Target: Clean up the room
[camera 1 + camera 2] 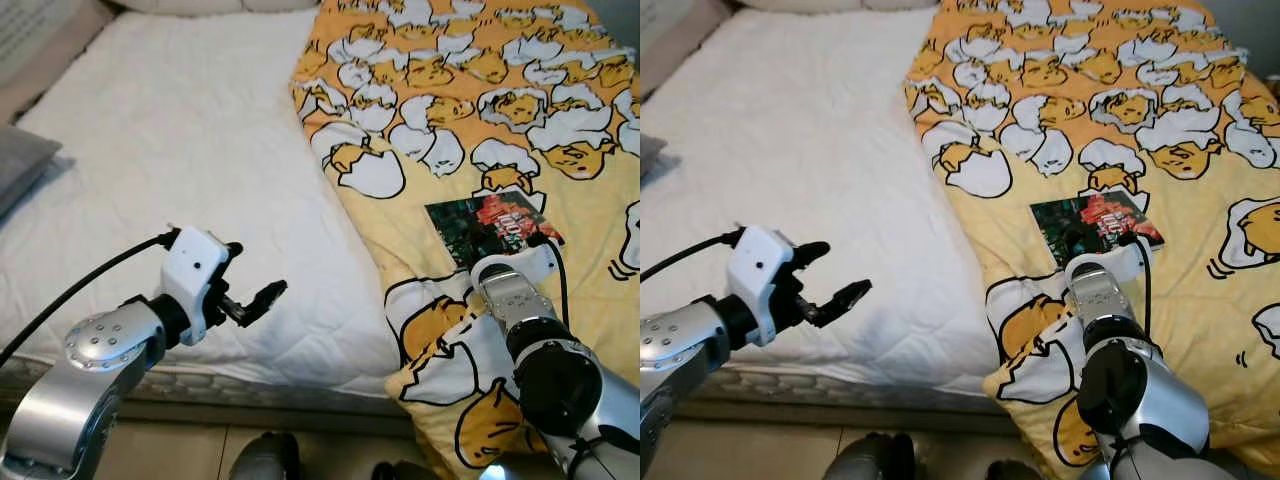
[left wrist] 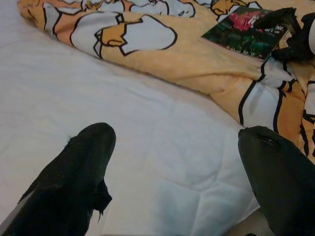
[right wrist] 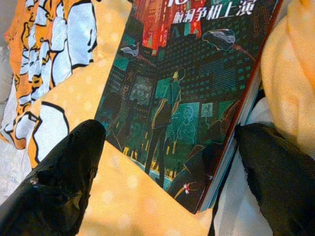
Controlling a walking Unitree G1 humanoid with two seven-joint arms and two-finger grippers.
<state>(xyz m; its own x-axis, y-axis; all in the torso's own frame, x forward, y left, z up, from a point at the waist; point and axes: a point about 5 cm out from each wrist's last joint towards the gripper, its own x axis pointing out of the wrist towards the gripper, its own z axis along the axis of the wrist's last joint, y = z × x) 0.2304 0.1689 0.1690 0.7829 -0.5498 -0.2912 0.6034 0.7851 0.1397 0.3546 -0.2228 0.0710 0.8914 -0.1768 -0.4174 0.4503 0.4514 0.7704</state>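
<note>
Book (image 1: 490,226) lies flat on the yellow blanket (image 1: 430,130) on the bed (image 1: 170,170). Right gripper (image 3: 167,162) is spread wide, fingers straddling the book's near corner. Left gripper (image 1: 250,300) hovers released over the white sheet (image 2: 123,128).

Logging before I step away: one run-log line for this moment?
right pincer: open, straddling book corner | book: flat on yellow blanket | left pincer: open, over white mattress
</note>
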